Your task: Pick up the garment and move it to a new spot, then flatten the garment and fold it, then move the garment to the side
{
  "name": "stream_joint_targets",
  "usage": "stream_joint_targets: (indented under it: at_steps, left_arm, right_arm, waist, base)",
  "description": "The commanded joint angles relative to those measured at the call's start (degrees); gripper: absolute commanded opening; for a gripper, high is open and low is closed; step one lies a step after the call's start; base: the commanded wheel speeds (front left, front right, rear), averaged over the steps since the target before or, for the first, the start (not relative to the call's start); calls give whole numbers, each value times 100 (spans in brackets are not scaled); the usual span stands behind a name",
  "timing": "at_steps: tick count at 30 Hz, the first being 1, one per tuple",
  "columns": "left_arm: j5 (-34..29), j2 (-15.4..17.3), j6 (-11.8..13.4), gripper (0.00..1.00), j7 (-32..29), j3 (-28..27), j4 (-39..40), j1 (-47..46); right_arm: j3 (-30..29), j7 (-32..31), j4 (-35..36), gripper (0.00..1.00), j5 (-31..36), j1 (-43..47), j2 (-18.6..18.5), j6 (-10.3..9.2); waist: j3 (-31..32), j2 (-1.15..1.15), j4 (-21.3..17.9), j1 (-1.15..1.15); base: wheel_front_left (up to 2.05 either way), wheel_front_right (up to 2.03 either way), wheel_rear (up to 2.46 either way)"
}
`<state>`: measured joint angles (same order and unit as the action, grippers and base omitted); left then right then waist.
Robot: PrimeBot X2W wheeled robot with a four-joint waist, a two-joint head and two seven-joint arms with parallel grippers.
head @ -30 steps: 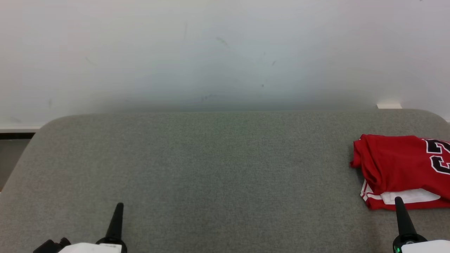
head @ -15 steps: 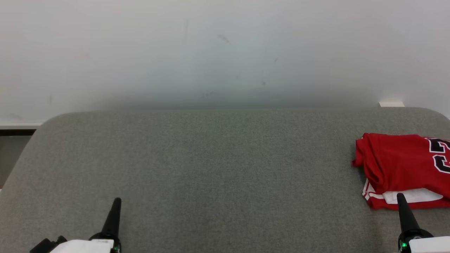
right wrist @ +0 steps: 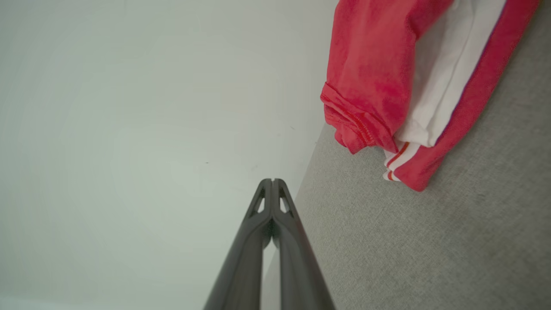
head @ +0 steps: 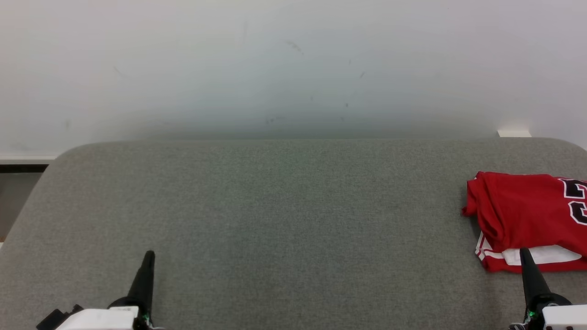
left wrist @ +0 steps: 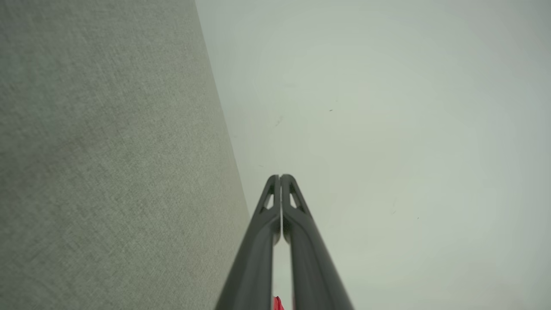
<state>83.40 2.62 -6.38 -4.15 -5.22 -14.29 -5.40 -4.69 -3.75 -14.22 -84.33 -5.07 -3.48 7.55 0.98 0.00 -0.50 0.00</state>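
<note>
A folded red garment (head: 527, 215) with white trim and a black-and-white number lies at the right edge of the grey felt table (head: 284, 220). It also fills the upper right of the right wrist view as a red garment (right wrist: 379, 64) with white stripes. My right gripper (head: 523, 252) is shut and empty, its tip at the garment's near edge in the head view; whether it touches, I cannot tell. In its own view the right gripper (right wrist: 272, 181) points past the cloth. My left gripper (head: 149, 254) is shut and empty near the table's front left, seen closed as the left gripper (left wrist: 280, 177).
A pale wall (head: 293, 68) rises behind the table's rounded far edge. A small white block (head: 513, 133) sits behind the far right corner. A dark gap (head: 18, 168) shows beyond the table's left corner. A sliver of red cloth (left wrist: 277, 303) peeks between the left fingers.
The head camera has shifted a little, so the table and garment sit slightly higher and further right. Both grippers show a little further above the bottom edge, still shut.
</note>
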Motion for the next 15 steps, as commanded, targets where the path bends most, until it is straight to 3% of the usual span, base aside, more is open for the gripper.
stream_joint_targets:
  at_steps: [1,15]
  left_arm:
    - [135,38,-33,0,-48,-43,38,-58]
    - [668,41,-63,0,-188,-120,57,-121]
  right_arm:
    - [-51,-52,4,0,-135,-97,4,-10]
    - [-120,-183,-17,0,-612,-175,19,-11]
  waist:
    - [-8,0,5,0]
    - [-64,0,33,0]
  base:
    - [0,0,0]
    - [0,0,0]
